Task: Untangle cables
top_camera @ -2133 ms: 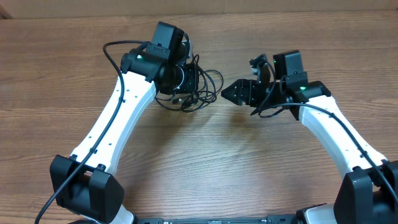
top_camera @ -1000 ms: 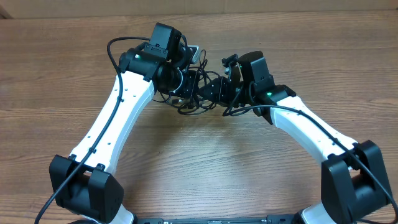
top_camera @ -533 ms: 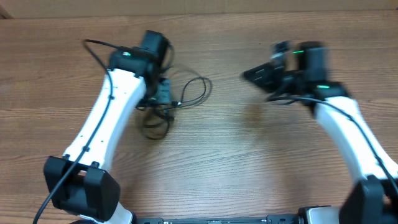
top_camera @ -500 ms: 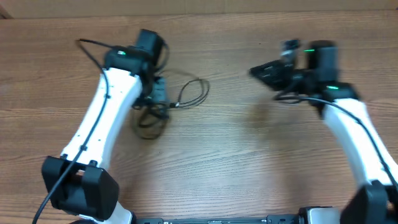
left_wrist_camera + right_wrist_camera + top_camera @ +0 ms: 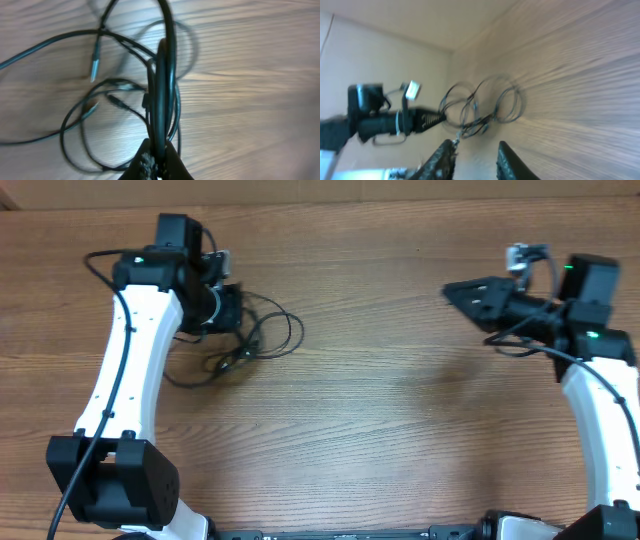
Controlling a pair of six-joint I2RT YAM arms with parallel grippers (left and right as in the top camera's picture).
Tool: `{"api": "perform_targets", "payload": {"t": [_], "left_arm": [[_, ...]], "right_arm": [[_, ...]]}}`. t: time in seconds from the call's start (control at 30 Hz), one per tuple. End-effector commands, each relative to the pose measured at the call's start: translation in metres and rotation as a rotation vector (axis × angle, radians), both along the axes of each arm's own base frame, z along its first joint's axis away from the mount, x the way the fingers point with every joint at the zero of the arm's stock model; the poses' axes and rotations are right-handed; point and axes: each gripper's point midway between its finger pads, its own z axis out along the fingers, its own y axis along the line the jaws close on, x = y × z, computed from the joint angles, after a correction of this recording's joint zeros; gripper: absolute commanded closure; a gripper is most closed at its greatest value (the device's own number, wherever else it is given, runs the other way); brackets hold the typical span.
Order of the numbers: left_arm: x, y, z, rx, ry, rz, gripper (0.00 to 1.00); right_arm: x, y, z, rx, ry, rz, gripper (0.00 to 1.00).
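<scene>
The left tool (image 5: 157, 152) is pressed together on a strand of the cables (image 5: 258, 340). Their loose loops hang in the air from it over the left part of the desk (image 5: 380, 430). The right tool (image 5: 476, 145) is spread and holds nothing. It sits at the far right, pointing left, well apart from the cables.

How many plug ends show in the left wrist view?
3: a silver plug upper left, a second plug mid-left, a third plug just right of it. Others may hide in the tangle.
</scene>
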Motion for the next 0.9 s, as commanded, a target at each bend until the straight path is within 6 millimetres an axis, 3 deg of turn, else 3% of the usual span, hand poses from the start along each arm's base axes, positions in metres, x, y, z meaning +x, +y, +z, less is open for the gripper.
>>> {"api": "perform_targets", "payload": {"t": [0.0,0.2,0.37,0.53,0.7,0.87], "left_arm": [[-0.007,-0.045,0.023,-0.139,-0.074,-0.186,0.96],[-0.017,-0.076,0.024,-0.134,-0.095,-0.306,0.96],[-0.022,-0.09,0.024,-0.135,-0.099,-0.351,0.96],[-0.025,-0.094,0.024,-0.136,-0.098,-0.363,0.96],[-0.025,-0.099,0.027,-0.165,-0.102,-0.372,0.96],[-0.024,-0.107,0.032,-0.214,-0.118,-0.388,0.96]], "right_arm": [[-0.016,0.038,-0.004,0.01,0.002,0.121,0.74],[-0.035,0.1,-0.027,0.048,0.152,0.263,0.69],[-0.033,0.138,-0.056,0.084,0.289,0.308,0.69],[-0.023,0.154,-0.087,0.098,0.374,0.311,0.7],[-0.028,0.163,-0.113,0.107,0.468,0.335,0.72],[-0.026,0.173,-0.118,0.115,0.468,0.346,0.73]]}}
